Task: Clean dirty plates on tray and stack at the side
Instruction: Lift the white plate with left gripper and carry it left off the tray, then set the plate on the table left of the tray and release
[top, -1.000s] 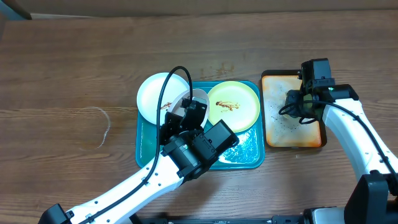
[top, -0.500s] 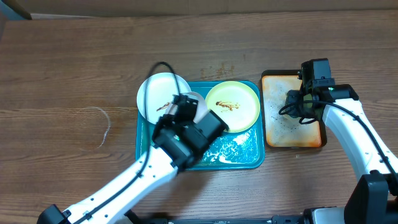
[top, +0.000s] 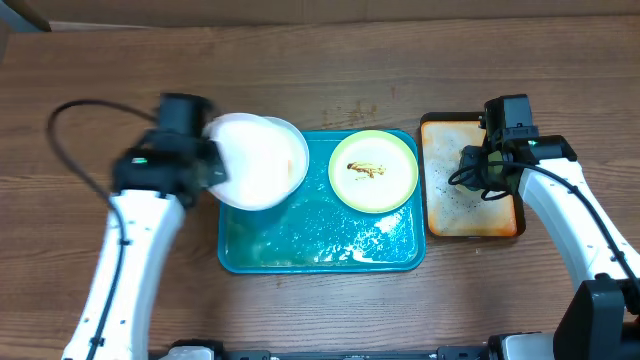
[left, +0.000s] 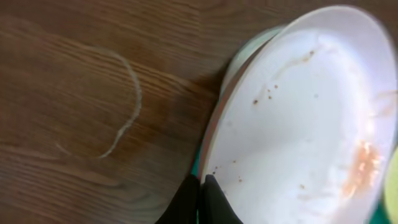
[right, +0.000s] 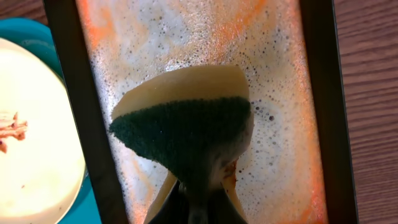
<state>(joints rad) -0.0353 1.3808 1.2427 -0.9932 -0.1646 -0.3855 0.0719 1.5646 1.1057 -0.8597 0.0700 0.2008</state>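
Note:
My left gripper (top: 210, 165) is shut on the rim of a white plate (top: 255, 165) with faint sauce specks and holds it tilted over the left end of the teal tray (top: 330, 245). In the left wrist view the jaws (left: 200, 186) pinch that plate (left: 298, 124), and a second white plate (left: 245, 53) shows just behind it. The yellow-green plate (top: 373, 170) with a brown smear lies at the tray's right end and also shows in the right wrist view (right: 31, 137). My right gripper (top: 487, 175) is shut on a green-and-yellow sponge (right: 186, 124).
The sponge hangs over the orange, dark-rimmed tray (top: 450, 210), which holds soapy foam (right: 286, 93), to the right of the teal tray. A pale curved thread (top: 168, 205) lies on the wooden table to the left. Small brown stains (top: 360, 107) mark the table behind the tray.
My left arm has swung from over the tray's middle out to the left, with the white plate gripped and lifted off the tray. The right arm has not moved.

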